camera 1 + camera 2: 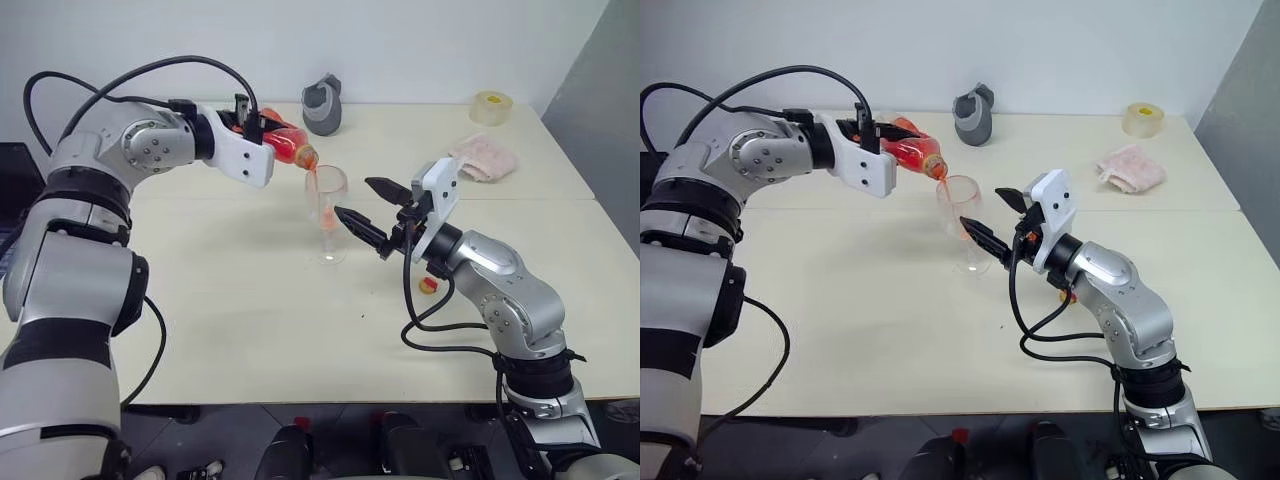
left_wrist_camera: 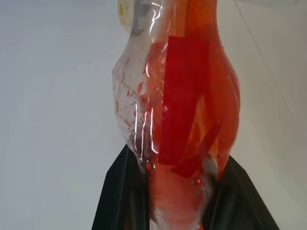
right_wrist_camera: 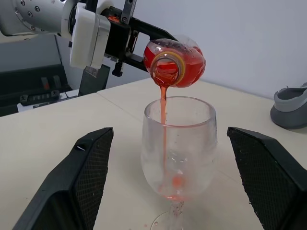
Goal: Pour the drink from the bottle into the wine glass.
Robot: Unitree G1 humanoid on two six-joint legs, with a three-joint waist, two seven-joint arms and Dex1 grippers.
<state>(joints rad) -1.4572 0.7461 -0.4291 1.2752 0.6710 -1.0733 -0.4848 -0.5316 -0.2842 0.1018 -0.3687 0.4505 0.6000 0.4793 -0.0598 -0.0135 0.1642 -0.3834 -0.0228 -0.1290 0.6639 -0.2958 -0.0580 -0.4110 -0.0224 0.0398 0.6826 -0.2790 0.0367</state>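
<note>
Nearest the head camera, the right gripper (image 1: 377,213) is seen with its jaws spread wide, nothing between them, its fingers (image 3: 79,182) pointing at the glass (image 3: 178,146) just beyond their tips without touching it. Further back, at about ten o'clock from the glass, the left gripper (image 1: 250,122) is clamped on the bottle (image 1: 283,143), whose body is pinched between the black fingers (image 2: 121,191). The bottle is tilted neck-down, its open mouth held just above the rim, toward the rim's ten o'clock edge, and a thin stream of drink (image 3: 163,112) is falling into the bowl. The pour is judged to be early: only a shallow red-pink pool lies at the bottom of the bowl, while much liquid is left in the bottle. For the step to go well, the tilt should be raised slowly so that the stream stays thin and lands inside the rim, and the mouth should be kept off the glass. The glass stands upright near the table's (image 1: 230,330) centre, clear, stemmed, with droplets on its wall. A yellow cap (image 1: 428,285) lies at four o'clock from it.
</note>
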